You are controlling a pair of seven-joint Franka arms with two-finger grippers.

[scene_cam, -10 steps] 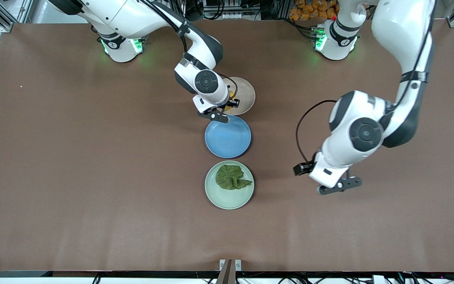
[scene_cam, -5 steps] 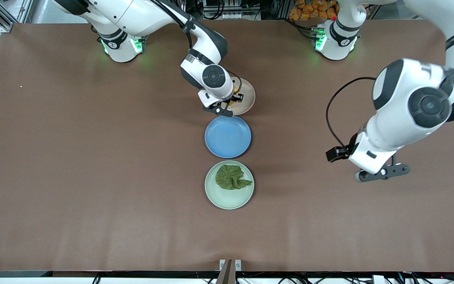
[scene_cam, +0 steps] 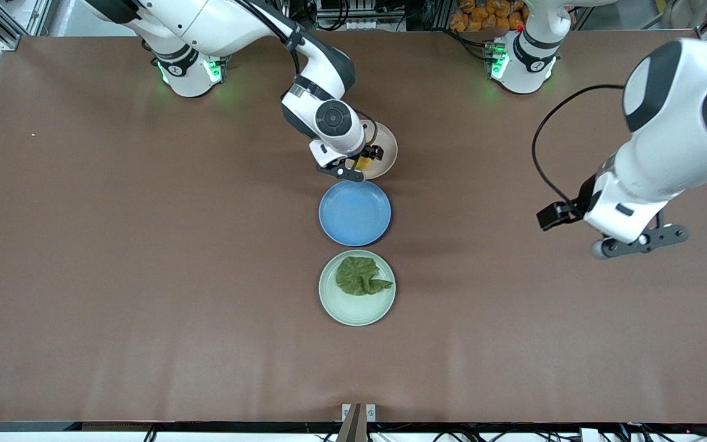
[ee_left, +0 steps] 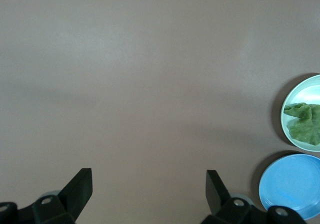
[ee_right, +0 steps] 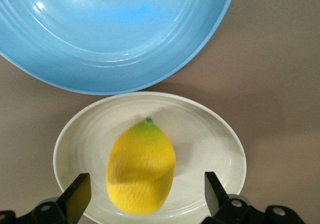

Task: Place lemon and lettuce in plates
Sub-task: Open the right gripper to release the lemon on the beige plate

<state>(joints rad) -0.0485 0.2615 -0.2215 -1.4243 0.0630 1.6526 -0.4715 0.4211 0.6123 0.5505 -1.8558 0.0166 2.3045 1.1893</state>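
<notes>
The yellow lemon [ee_right: 141, 169] lies in the beige-pink plate [ee_right: 215, 139]. My right gripper [ee_right: 145, 194] is open just above it, one finger on each side of the lemon and clear of it. In the front view, this gripper [scene_cam: 358, 161] covers part of the beige-pink plate [scene_cam: 385, 147], and a bit of the lemon [scene_cam: 363, 163] shows. The dark green lettuce [scene_cam: 361, 276] lies in the mint green plate [scene_cam: 353, 313], nearest the front camera. My left gripper [scene_cam: 639, 240] is open and empty, up over bare table toward the left arm's end. Its wrist view shows the lettuce [ee_left: 306, 124] in the mint plate [ee_left: 300, 86].
An empty blue plate [scene_cam: 355, 212] lies between the beige-pink and mint plates, and it also shows in the right wrist view [ee_right: 115, 33] and the left wrist view [ee_left: 292, 184]. The three plates form a line down the middle of the brown table [scene_cam: 145, 276].
My left arm has swung up and away from the mint plate toward its own end of the table. My right gripper shifted a little farther over the beige-pink plate, then held still.
</notes>
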